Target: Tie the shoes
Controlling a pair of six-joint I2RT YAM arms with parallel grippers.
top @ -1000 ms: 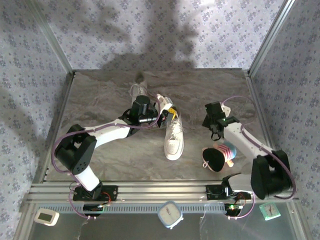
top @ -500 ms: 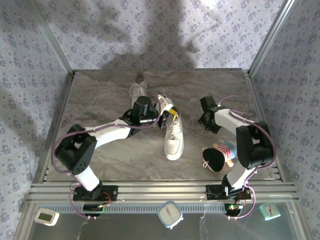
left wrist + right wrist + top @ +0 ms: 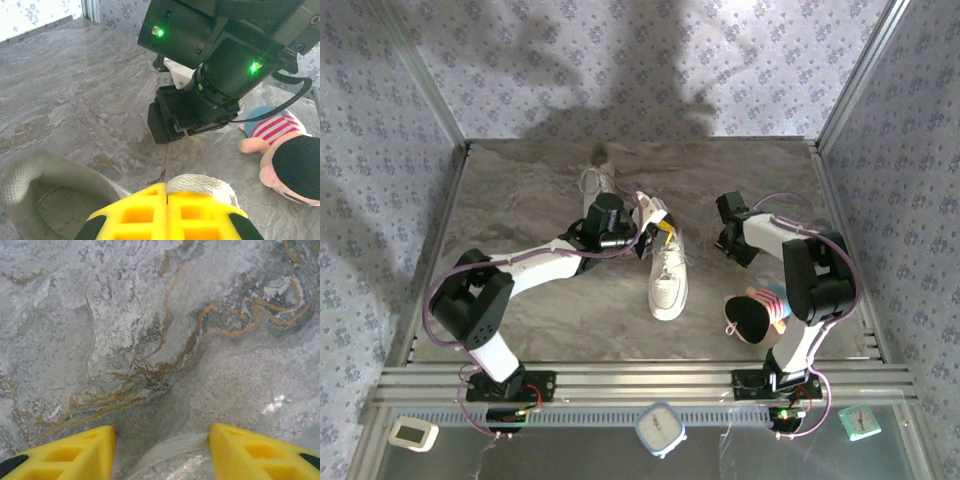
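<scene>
One white shoe (image 3: 668, 282) lies mid-table, toe toward me. The other shoe (image 3: 595, 182) sits farther back, partly behind my left arm. My left gripper (image 3: 658, 228) is at the near shoe's heel end, shut on a white lace (image 3: 202, 184) that curls over its right fingertip. The shoe's grey collar (image 3: 30, 175) is just left of the left gripper (image 3: 168, 192). My right gripper (image 3: 726, 240) points down at the table right of that shoe. The right gripper (image 3: 161, 445) is open, with a pale strip of lace (image 3: 167, 455) lying flat between its yellow fingers (image 3: 75, 450).
A black-and-pink plush toy (image 3: 758, 312) with a striped body lies near the right arm, toward the front right. Metal frame posts and patterned walls enclose the marble table (image 3: 520, 180). In the left wrist view, the right arm's black wrist (image 3: 192, 112) hangs close ahead.
The right arm has folded inward and its gripper has shifted a little left toward the shoe, with its jaws narrowing. The left gripper has held still on the lace.
</scene>
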